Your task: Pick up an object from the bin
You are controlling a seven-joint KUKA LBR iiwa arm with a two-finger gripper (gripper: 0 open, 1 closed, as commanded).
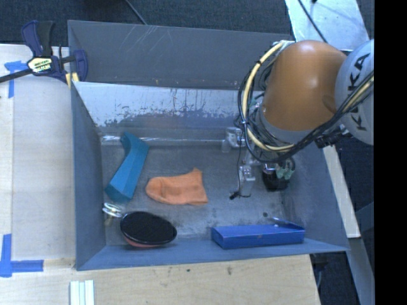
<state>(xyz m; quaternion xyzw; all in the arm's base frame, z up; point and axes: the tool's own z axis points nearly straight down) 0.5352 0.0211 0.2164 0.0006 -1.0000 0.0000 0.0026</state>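
The gripper point(243, 184) hangs over bare floor just right of the orange cloth point(178, 188), with nothing seen in it. Whether it stands wide or narrow I cannot tell. The cloth lies crumpled on the floor of the bin point(191, 62). It is the nearest thing and probably the easiest, being soft with a raised fold to pinch.

To do this well, I judge the arm should shift left over the cloth's thickest hump (not its thin edge), open fully, descend straight into the fabric, then close and lift.

A blue box point(257, 236) lies below and right of the cloth, flat and awkward to grasp. A teal angled piece point(129, 167) lies left of the cloth and a black oval point(148, 228) below-left, both apart from it.
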